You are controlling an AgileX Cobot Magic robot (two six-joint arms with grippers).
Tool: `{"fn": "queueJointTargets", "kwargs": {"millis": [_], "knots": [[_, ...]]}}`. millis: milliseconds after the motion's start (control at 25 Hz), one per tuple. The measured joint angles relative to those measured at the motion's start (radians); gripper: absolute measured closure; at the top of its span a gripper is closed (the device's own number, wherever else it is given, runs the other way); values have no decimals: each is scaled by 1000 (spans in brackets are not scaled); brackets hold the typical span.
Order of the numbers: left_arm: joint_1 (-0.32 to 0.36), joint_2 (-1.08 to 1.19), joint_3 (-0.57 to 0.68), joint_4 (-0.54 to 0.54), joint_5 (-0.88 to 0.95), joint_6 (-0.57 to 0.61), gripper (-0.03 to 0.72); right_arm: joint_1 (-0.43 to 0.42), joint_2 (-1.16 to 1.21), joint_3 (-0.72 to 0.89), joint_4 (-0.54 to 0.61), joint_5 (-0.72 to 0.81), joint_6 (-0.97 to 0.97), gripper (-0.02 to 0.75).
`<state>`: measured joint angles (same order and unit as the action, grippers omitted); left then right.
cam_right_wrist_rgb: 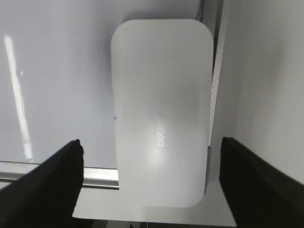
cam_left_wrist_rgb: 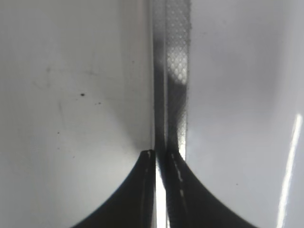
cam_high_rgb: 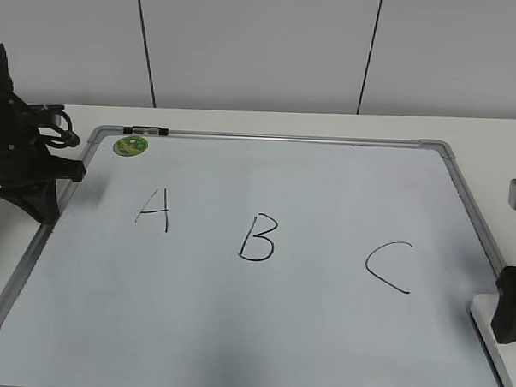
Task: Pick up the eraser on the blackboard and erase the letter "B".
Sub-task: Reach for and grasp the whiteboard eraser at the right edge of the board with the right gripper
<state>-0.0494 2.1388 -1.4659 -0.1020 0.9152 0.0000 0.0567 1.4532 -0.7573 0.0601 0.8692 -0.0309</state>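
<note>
Right claw point(cam_right_wrist_rgb: 151, 156) spread wide, hovering over eraser point(cam_right_wrist_rgb: 161, 109), fingers clear of both its long sides. Eraser lies at board's point(cam_high_rgb: 260, 331) 4 o'clock edge, partly on the frame. "B" point(cam_high_rgb: 259, 238) mid-board, intact. Left claw point(cam_left_wrist_rgb: 160, 159) clenched at board's 9 o'clock edge, holding nothing.

The exterior view looks down at a slant over the whole blackboard point(cam_high_rgb: 260, 331). Both wrist views look straight down, close: the left over the board's frame edge, the right over the eraser point(cam_right_wrist_rgb: 161, 114).
</note>
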Motion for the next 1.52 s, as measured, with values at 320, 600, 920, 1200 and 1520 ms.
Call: {"fn": "queueJointTargets", "kwargs": {"millis": [320,600,920,1200,1520], "knots": [[0,0,0,-4,0,0,657,0,78,-2,-3,-43,0,69],[0,0,0,-6,0,0,657,0,119,-2,-6,-78,0,69],[0,0,0,-7,0,0,657,0,121,-8,-53,-101,50,74],[0,0,0,-10,0,0,657,0,149,-8,-45,-104,54,79],[0,0,0,-12,0,0,657,0,182,-9,-1,-104,9,96]]}}
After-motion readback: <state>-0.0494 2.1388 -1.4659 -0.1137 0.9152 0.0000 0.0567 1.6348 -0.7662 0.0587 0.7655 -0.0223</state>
